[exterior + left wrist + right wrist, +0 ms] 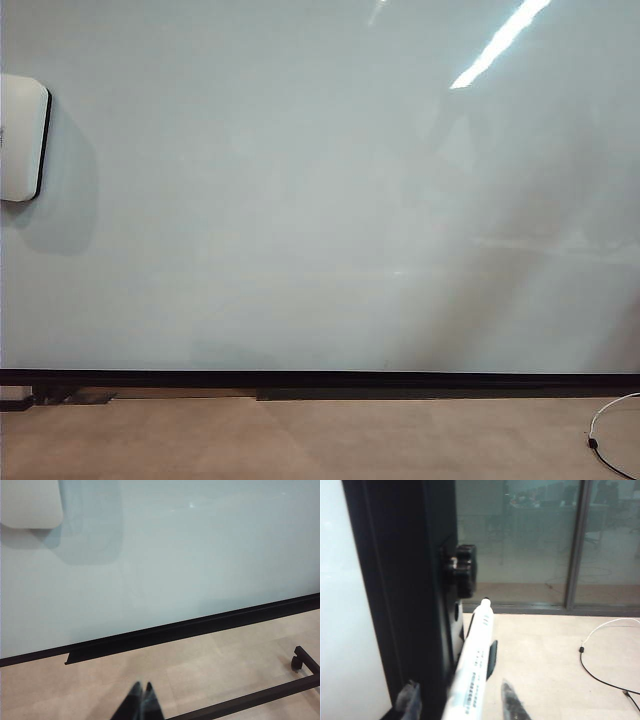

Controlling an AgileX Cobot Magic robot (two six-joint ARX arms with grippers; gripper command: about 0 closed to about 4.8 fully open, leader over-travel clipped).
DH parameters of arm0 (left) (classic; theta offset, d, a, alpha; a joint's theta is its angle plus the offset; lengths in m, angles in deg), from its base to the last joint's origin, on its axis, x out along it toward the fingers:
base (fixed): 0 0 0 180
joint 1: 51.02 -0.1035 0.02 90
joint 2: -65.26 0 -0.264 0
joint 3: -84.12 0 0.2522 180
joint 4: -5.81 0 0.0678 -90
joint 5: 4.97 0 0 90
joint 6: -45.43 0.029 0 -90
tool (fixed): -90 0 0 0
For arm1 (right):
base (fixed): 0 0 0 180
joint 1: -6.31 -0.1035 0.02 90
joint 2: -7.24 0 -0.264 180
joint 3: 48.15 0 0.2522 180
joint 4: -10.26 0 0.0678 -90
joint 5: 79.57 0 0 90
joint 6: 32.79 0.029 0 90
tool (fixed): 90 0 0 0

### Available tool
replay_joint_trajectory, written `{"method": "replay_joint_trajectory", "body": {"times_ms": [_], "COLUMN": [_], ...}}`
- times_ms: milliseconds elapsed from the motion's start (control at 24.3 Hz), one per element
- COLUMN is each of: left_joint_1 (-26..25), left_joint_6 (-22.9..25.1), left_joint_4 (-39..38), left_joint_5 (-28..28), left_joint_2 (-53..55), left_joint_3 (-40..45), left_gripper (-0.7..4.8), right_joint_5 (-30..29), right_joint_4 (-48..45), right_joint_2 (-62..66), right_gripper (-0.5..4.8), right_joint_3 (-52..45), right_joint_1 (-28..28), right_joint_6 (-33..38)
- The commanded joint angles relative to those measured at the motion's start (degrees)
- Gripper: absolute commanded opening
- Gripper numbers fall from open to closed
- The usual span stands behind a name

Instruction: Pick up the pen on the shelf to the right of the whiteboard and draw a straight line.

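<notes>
One whiteboard (320, 200) fills nearly the whole exterior view, its glossy pale surface bare of any marker stroke, with one bright streak of reflected ceiling light near its upper right. A black strip (320, 380) runs along its lower edge, above a tan floor (300, 440). One small white pad with a black rim (22, 138) sits on the board at the far left. One thin cable (605, 435) lies on the floor at the lower right. Neither arm shows in this view.

In the left wrist view, the left gripper (141, 687) hangs over the floor well in front of the whiteboard (190, 555); its two dark fingertips meet with no gap between them and nothing is held. One black tray rail (165, 637) runs under the board, and one black base bar with a caster (297, 661) crosses the floor near the gripper.

In the right wrist view, the right gripper (461, 700) is at the board's black side frame (405, 590), beside one black knob (462, 570). One pen (472, 670), white-barrelled with black print, lies between its two fingers (510, 702). The fingers stand apart on either side of the barrel; whether they press it cannot be told. Beyond are glass partitions (545, 540) and one cable (600, 655) on the floor.
</notes>
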Motion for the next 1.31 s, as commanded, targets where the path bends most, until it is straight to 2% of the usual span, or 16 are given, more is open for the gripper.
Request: {"method": "replay_joint_trajectory", "body": {"times_ms": [41,247,329,1315], "left_joint_1": [0.0,0.0,0.0,0.0], "left_joint_6": [0.3,0.3,0.3,0.9], "left_joint_4": [-0.5,-0.5,-0.5,-0.5], "left_joint_5": [-0.7,-0.7,-0.7,-0.7], "left_joint_2": [0.0,0.0,0.0,0.0], "left_joint_3": [-0.1,-0.1,-0.1,-0.1], "left_gripper": [-0.05,-0.05,-0.05,-0.05], "right_joint_5": [1.0,1.0,0.9,-0.4], "right_joint_4": [-0.8,-0.8,-0.8,-0.9], "right_joint_2": [-0.2,-0.2,-0.2,-0.2], "right_gripper": [2.06,1.95,1.66,1.65], "right_joint_3": [0.3,0.2,0.2,0.2], "right_joint_1": [0.0,0.0,0.0,0.0], "right_joint_6": [0.2,0.2,0.2,0.2]}}
